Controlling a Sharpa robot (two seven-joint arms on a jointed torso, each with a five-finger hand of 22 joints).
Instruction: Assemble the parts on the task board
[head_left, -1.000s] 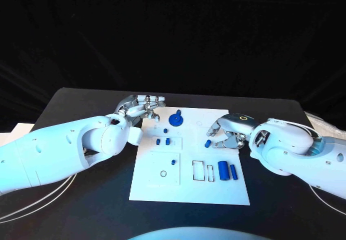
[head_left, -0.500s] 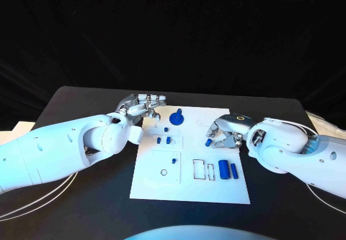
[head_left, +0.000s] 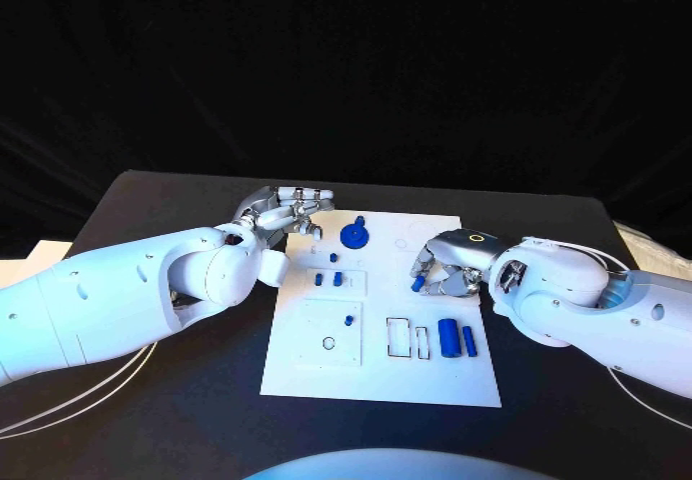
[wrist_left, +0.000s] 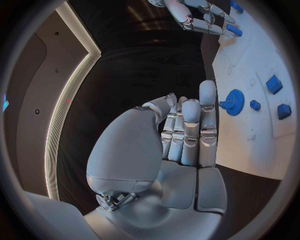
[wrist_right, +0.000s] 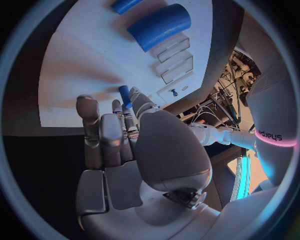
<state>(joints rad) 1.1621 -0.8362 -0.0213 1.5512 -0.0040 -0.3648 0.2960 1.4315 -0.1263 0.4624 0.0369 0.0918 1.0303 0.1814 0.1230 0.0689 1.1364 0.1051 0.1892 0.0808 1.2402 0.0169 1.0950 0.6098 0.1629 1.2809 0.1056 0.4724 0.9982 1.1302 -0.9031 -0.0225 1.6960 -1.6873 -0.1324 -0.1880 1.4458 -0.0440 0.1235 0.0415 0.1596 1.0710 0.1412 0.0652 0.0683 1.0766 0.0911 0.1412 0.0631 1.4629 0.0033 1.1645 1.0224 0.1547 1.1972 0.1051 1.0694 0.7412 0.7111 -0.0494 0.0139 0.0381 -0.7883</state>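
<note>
My right robot hand (head_left: 450, 268) closes in on a small blue peg (head_left: 415, 286) on the task board (head_left: 433, 375); my left robot hand (head_left: 289, 213) rests fingers together, empty, so next I judge: grip the peg, then seat it in its hole.

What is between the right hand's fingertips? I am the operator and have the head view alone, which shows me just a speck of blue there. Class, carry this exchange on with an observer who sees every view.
Observer: The right wrist view shows the right hand about to pinch a small blue peg between its fingertips, on the task board.
Operator: And the left hand, curled at the board's far corner: is anything in it?
Observer: No. The left wrist view shows the left hand holding nothing, its fingers straight and side by side, their tips beside the blue gear but apart from it.
</note>
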